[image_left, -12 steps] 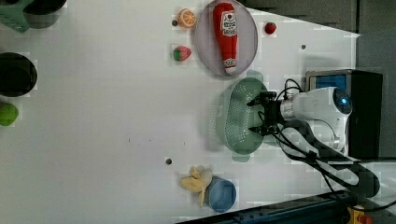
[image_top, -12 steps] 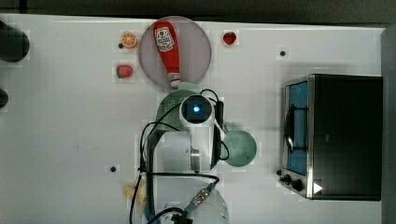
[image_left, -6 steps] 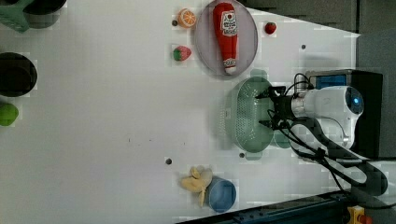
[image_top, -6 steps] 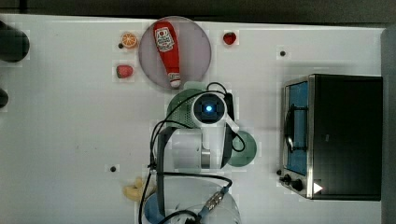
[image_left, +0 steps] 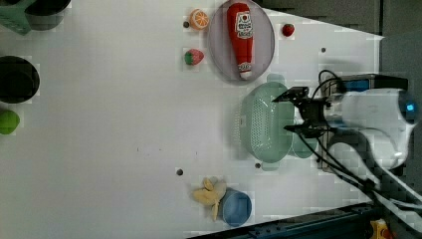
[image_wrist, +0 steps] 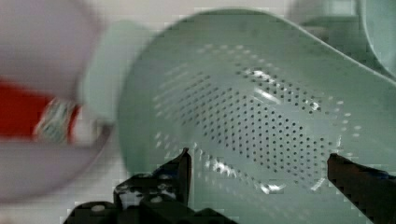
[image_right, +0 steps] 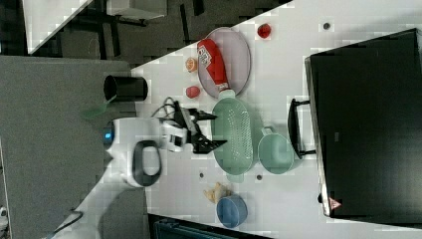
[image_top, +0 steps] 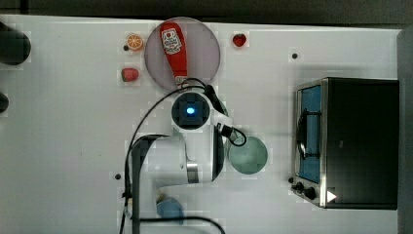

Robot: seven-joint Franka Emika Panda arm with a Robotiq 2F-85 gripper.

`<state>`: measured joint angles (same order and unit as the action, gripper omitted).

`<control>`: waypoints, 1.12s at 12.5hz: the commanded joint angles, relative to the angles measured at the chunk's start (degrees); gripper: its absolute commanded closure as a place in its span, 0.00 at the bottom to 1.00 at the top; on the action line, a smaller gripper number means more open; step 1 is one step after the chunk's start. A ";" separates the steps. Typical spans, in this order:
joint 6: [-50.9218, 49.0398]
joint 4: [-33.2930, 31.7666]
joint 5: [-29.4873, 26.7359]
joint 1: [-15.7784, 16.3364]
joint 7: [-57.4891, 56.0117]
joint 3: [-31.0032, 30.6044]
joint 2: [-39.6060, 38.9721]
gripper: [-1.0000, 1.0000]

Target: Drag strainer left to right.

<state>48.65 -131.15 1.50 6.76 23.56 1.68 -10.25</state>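
The strainer [image_left: 263,124] is a pale mint-green oval basket with rows of tiny holes, lying on the white table just below the grey-lilac plate [image_left: 219,55] in the left view. In the right view the strainer [image_right: 233,133] touches the round green cup [image_right: 275,153]. My gripper [image_left: 283,113] hovers over the strainer's middle, open, with nothing between its fingers. The right view shows the gripper [image_right: 219,130] spread above the basket. From the wrist, the strainer [image_wrist: 261,102] lies under the open gripper [image_wrist: 259,161]. In the top view my arm [image_top: 190,112] hides the strainer.
A ketchup bottle [image_top: 174,48] lies on the plate. A toaster oven [image_top: 350,141] stands at the top view's right, close to the green cup [image_top: 248,155]. A blue bowl [image_left: 236,206] and banana [image_left: 209,191] sit near the front edge. Small fruits [image_top: 129,74] lie beside the plate.
The arm swung toward the top view's right, then back left, and the gripper rose out of the strainer, staying open. The strainer rests a little further to the right.
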 commanded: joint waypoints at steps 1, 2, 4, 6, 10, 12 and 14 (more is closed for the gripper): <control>-13.45 11.50 -0.91 0.00 -12.94 1.65 5.29 0.00; -20.01 16.21 -0.75 -0.05 -15.74 2.19 5.65 0.00; -28.20 25.58 -0.34 -0.10 -25.88 4.18 5.55 0.00; -30.58 32.28 0.82 -0.13 -34.30 6.46 5.65 0.00; -42.85 39.51 0.58 -0.10 -34.37 7.07 6.73 0.00; -46.20 40.23 0.63 -0.14 -34.38 7.40 6.93 0.00; -46.41 40.19 0.37 -0.08 -34.56 7.26 6.93 0.00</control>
<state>3.68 -91.65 2.05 4.65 -8.26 10.27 -2.48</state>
